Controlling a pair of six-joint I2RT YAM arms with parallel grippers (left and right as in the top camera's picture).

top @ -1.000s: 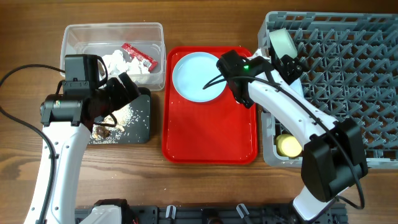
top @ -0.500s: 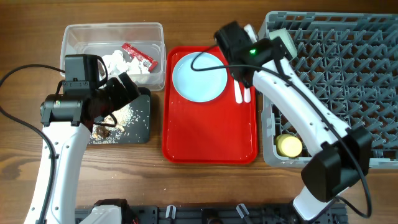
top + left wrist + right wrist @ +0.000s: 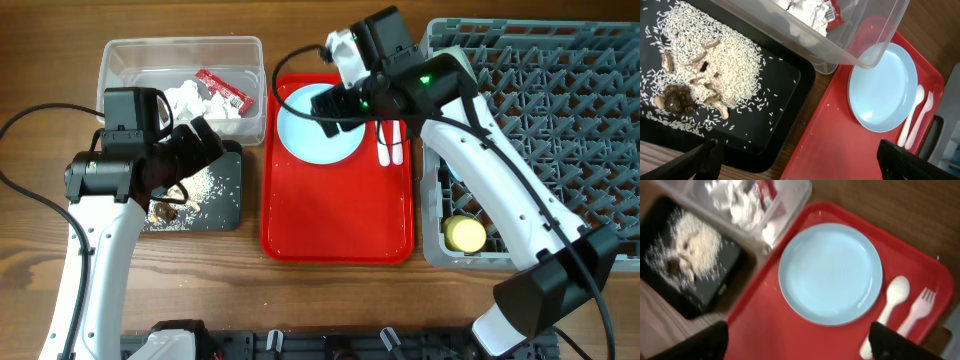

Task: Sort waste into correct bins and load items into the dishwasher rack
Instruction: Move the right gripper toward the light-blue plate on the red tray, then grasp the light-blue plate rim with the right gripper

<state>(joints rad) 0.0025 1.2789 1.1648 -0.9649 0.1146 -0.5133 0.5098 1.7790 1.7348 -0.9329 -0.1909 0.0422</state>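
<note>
A light blue plate (image 3: 312, 138) lies at the back of the red tray (image 3: 335, 215), with a white spoon (image 3: 383, 146) and fork (image 3: 398, 142) just right of it. My right gripper (image 3: 335, 100) hovers above the plate's back edge, open and empty; its wrist view shows the plate (image 3: 830, 272), spoon (image 3: 887, 307) and fork (image 3: 918, 311) between its wide-apart fingers (image 3: 797, 340). My left gripper (image 3: 195, 150) is open and empty (image 3: 805, 162) over the black tray (image 3: 228, 205), which holds rice and food scraps (image 3: 185, 190). The clear tub (image 3: 180, 48) holds tissue (image 3: 185, 100) and a red wrapper (image 3: 222, 90).
The grey dishwasher rack (image 3: 560, 130) fills the right side. A pale yellowish round item (image 3: 465, 233) sits in its front left corner. The right arm hides the rack's back left corner. The tray's front half is bare red. Wood table surrounds everything.
My right arm has swung left from the rack's back left corner to above the plate, uncovering the spoon and fork. The left arm has not moved.
</note>
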